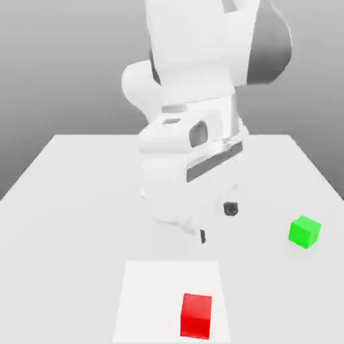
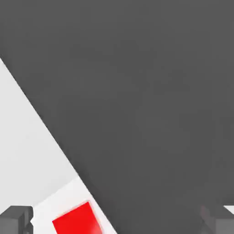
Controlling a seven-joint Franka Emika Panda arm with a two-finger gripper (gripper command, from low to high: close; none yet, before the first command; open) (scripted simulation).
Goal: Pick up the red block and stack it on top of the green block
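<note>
The red block point(image 1: 196, 315) lies at the near edge of the table, on a paler square patch point(image 1: 148, 295). In the hand view the red block point(image 2: 77, 221) appears close to one dark finger point(image 2: 16, 219). The green block point(image 1: 304, 231) sits on the table at the exterior view's right, well apart from the red one. My gripper point(image 1: 216, 223) hangs above the table's middle, behind the red block and to the left of the green one. It is open, its two dark fingertips point(image 1: 230, 209) spread wide and holding nothing.
The white table point(image 1: 67, 201) runs to an edge just past the red block, and the hand view shows the table edge point(image 2: 50, 137) with dark floor point(image 2: 146, 91) beyond it. The bulky white arm point(image 1: 195, 121) rises over the table's centre.
</note>
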